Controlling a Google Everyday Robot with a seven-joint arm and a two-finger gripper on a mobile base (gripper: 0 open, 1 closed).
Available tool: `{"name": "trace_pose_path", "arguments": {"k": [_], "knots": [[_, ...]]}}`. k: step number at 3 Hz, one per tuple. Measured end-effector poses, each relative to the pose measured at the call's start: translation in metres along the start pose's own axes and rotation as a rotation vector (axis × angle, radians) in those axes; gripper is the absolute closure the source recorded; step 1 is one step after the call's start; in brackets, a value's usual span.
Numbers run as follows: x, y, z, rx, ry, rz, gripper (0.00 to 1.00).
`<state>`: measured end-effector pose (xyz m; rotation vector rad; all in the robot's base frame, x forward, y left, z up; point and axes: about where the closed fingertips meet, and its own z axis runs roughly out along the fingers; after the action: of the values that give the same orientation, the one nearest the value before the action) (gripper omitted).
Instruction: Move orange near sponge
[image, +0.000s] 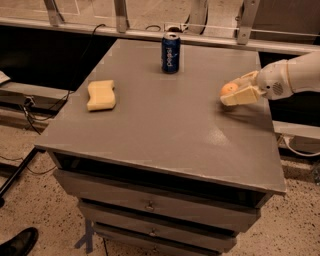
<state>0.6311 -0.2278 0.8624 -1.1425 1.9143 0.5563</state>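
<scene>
The gripper (232, 92) sits at 3 o'clock on the surface (160, 135), its jaws narrowed on the orange (228, 89). Confirm a firm grip, then lift. Travel toward the sponge (101, 94) at 9 o'clock; mid-surface is open, and the right edge lies close.

White arm from the right, gripper (229, 92) low, pointing left.
</scene>
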Motion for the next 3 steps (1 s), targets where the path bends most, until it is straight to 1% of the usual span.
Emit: {"name": "trace_pose_path", "arguments": {"k": [1,2,3], "knots": [[-0.031,0.017,0.008,-0.001,-0.024,-0.032,1.00],[-0.031,0.017,0.008,-0.001,-0.024,-0.032,1.00],[-0.045,0.034,0.037,-0.056,-0.041,-0.052,1.00]]}}
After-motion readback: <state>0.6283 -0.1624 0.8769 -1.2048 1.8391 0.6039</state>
